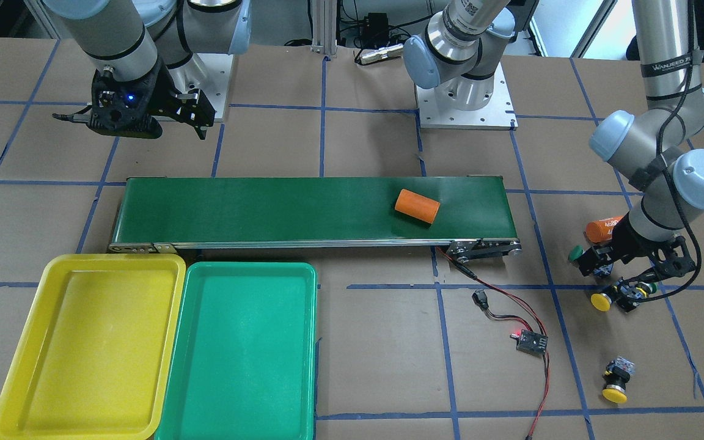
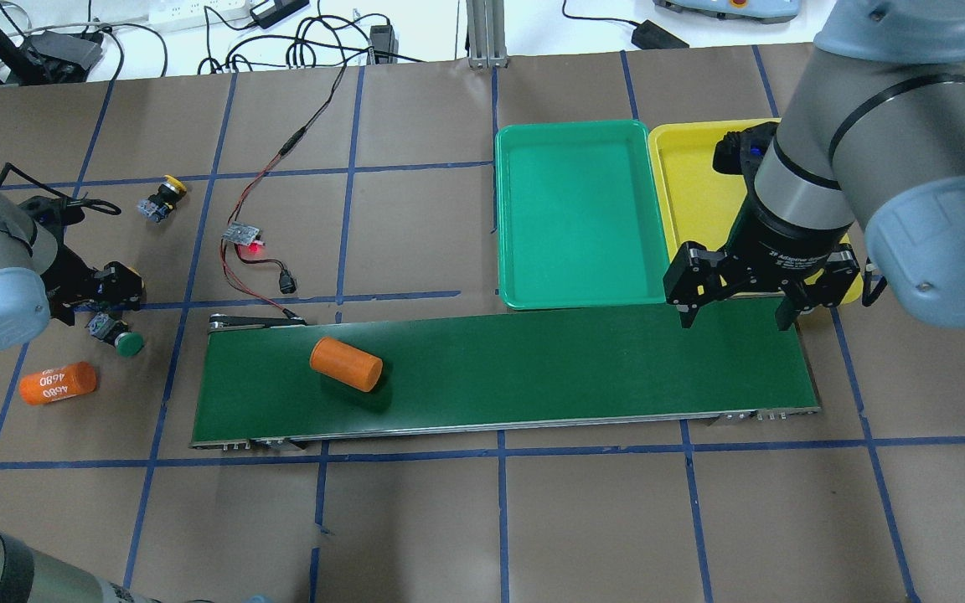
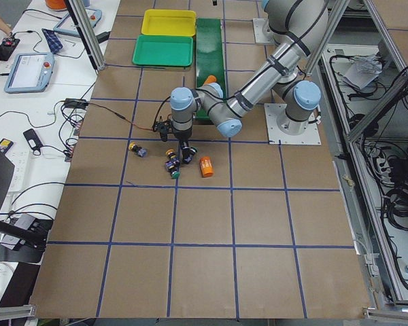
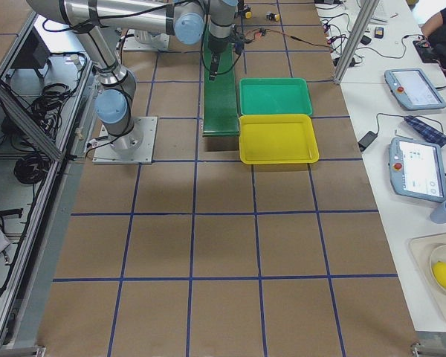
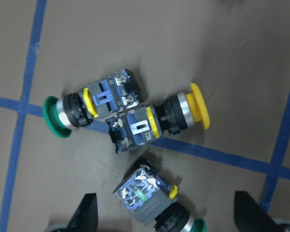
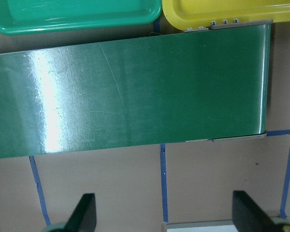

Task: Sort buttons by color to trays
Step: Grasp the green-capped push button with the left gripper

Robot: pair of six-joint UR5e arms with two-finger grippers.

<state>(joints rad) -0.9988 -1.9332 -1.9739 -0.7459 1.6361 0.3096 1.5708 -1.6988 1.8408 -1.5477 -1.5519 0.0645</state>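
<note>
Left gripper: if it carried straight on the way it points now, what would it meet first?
Probably the green-capped button lying between the open jaws of the left gripper, then the table. How far above the button it sits is unclear.

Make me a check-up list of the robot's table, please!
Surface: brown table with a blue tape grid.
Job's things: yellow tray and green tray, both empty; green button, yellow button and second green button bunched together; lone yellow button apart.
Clutter: orange cylinder on the conveyor belt; second cylinder marked 4680 on the table.
Hands: left hand open above the bunch; right hand open, empty, above the belt's end.
Cables: red-black wires run from the belt to a small board.
Surroundings: teach pendants on a side bench.
</note>
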